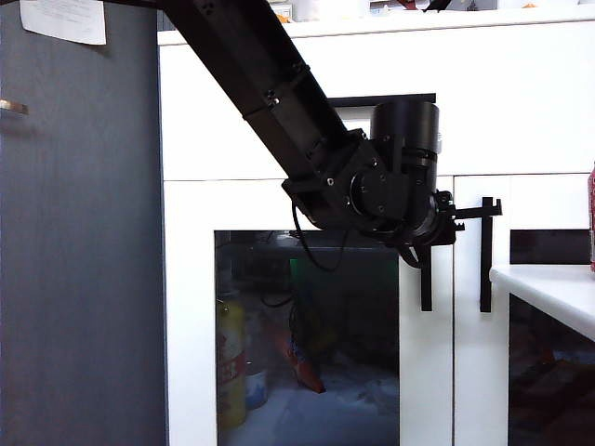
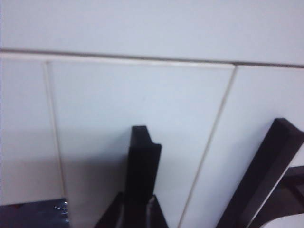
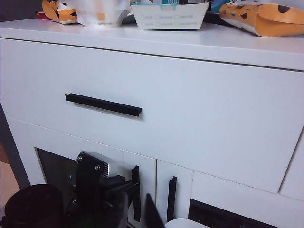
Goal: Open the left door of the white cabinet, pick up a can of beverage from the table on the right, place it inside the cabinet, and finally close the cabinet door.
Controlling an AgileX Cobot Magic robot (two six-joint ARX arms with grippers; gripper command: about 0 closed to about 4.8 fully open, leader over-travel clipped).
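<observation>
The white cabinet [image 1: 232, 111] has one wide top drawer with a single horizontal black bar handle [image 3: 103, 104], and below it two white-framed doors with dark glass panels, each bearing one vertical black bar handle. The left door [image 1: 191, 307] looks shut, flush with the cabinet front, its long axis upright; its handle [image 1: 426, 283] also runs upright along the edge next to the right door's handle [image 1: 486, 255], the two bars near each other at the middle seam.

Two black arms are in play. The left claw [image 2: 137, 213] sits right at the left door's handle, its fingers pressed nearly together about the bar in the left wrist view. The right claw [image 3: 137, 211] hangs back from the cabinet, facing its front, tips slightly apart and pinching nothing.

One thick white worktop [image 1: 548, 288] with a rounded edge juts in at the right of the exterior view; a red sliver at that view's right edge stands on it, too cropped to identify. Behind the left glass one yellow bottle [image 1: 230, 362] stands upright. Boxes and orange patterned packets lie on the cabinet top [image 3: 190, 40].
</observation>
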